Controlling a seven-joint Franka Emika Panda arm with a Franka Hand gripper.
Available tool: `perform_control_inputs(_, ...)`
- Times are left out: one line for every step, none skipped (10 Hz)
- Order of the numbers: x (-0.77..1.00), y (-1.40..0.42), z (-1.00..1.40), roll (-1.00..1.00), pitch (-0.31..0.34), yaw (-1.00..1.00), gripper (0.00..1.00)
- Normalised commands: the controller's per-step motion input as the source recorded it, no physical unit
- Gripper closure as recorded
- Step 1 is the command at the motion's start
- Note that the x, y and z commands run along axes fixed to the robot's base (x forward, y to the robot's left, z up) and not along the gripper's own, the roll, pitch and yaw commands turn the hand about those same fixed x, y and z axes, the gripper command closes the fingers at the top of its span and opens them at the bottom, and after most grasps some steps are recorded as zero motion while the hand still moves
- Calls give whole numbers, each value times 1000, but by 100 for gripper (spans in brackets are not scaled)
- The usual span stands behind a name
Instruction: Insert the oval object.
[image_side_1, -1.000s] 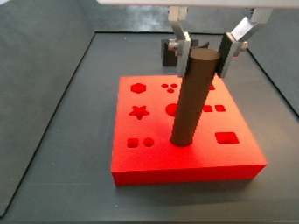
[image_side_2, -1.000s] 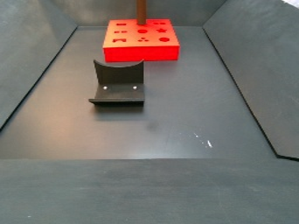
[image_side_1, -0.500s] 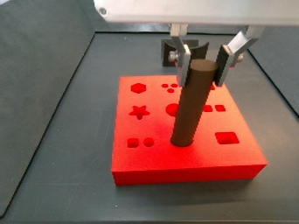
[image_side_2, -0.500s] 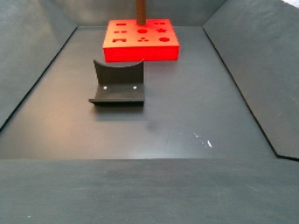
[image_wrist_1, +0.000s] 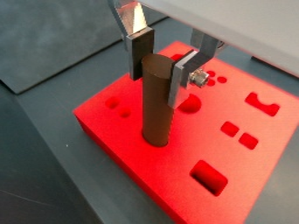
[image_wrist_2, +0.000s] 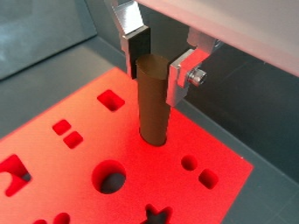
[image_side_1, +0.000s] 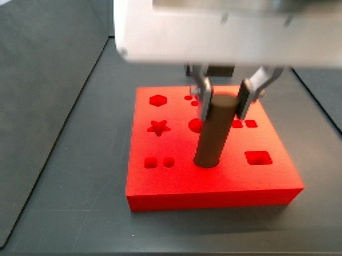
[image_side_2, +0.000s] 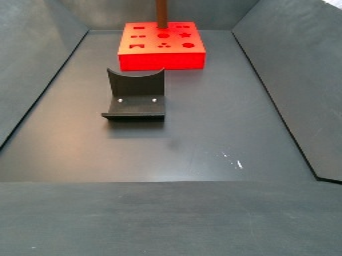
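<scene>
Now the gripper (image_wrist_1: 162, 59) straddles the top of the long brown oval peg (image_wrist_1: 156, 101), standing upright in the red block (image_wrist_1: 140, 131). Jaws flank it; I cannot tell whether they pinch. Risk: lifting off-axis could tilt or jam the peg.

Close wrist views; red block (image_side_2: 163, 47) shared

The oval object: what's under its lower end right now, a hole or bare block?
The oval object stands upright in the red block, its foot sunk in a hole; the peg covers the hole's depth. The gripper flanks its top.
</scene>
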Motion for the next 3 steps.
perform_control_inputs(0,0,-486,-6,-47,60,100)
perform_control_inputs(0,0,-409,0,-21,37,100)
perform_control_inputs(0,0,0,0,0,0,100)
